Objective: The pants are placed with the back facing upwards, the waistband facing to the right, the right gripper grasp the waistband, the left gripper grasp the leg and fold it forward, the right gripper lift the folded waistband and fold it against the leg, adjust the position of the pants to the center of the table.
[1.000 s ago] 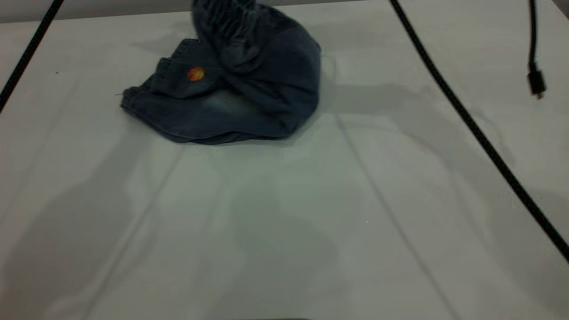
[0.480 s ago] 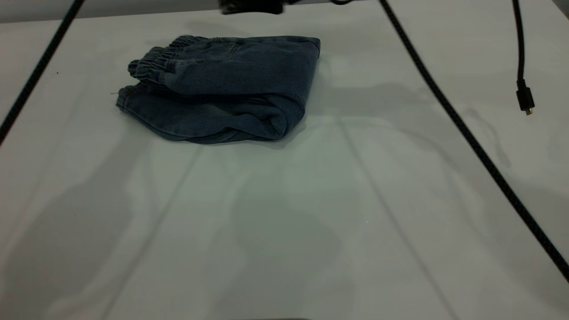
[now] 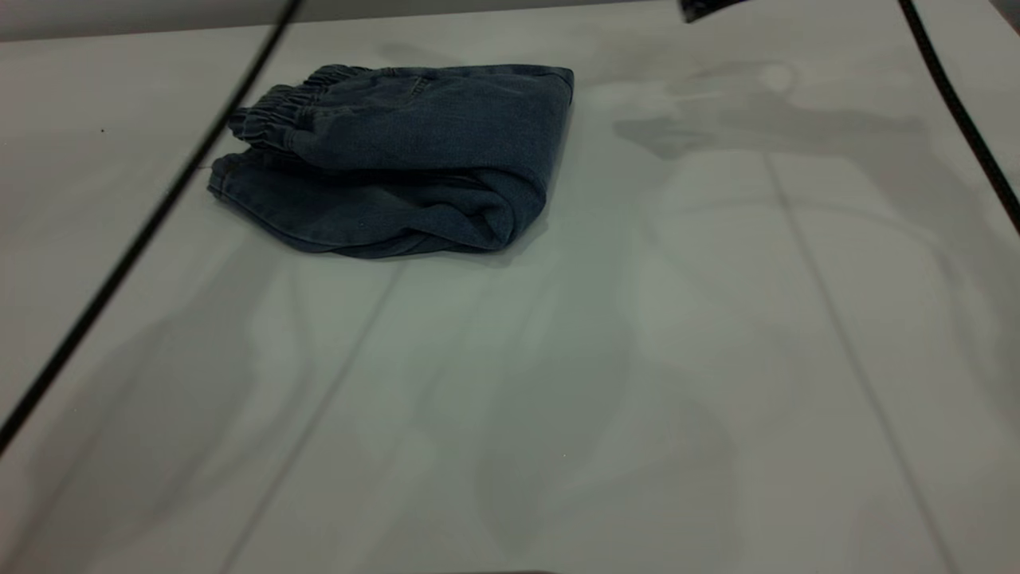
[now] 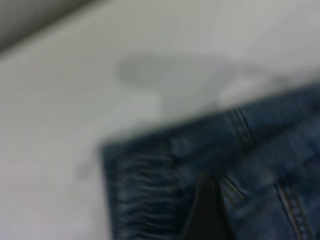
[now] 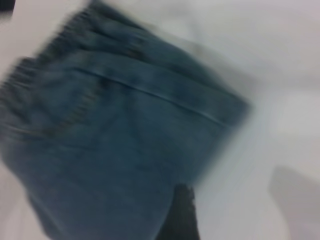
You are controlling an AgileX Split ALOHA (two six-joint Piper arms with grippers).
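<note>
The pants (image 3: 414,151) lie folded in a compact bundle at the back left of the table (image 3: 558,359). Their gathered waistband (image 3: 279,119) lies on top and points left. The printed leg is hidden under the fold. In the left wrist view my left gripper (image 4: 247,212) hovers open over the waistband (image 4: 145,190), one dark finger (image 4: 205,210) showing. In the right wrist view my right gripper (image 5: 225,220) hangs open over the bundle's edge (image 5: 130,150), holding nothing. A black piece of an arm (image 3: 705,8) shows at the exterior view's top edge.
A black cable (image 3: 159,215) slants across the table's left side, passing just in front of the waistband. Another black cable (image 3: 956,112) runs down the far right. Arm shadows lie on the white surface right of the pants.
The waistband, held up a second ago, now lies flat over the leg and covers the orange print. Both cables have swung right and the dangling plug has left the view.
</note>
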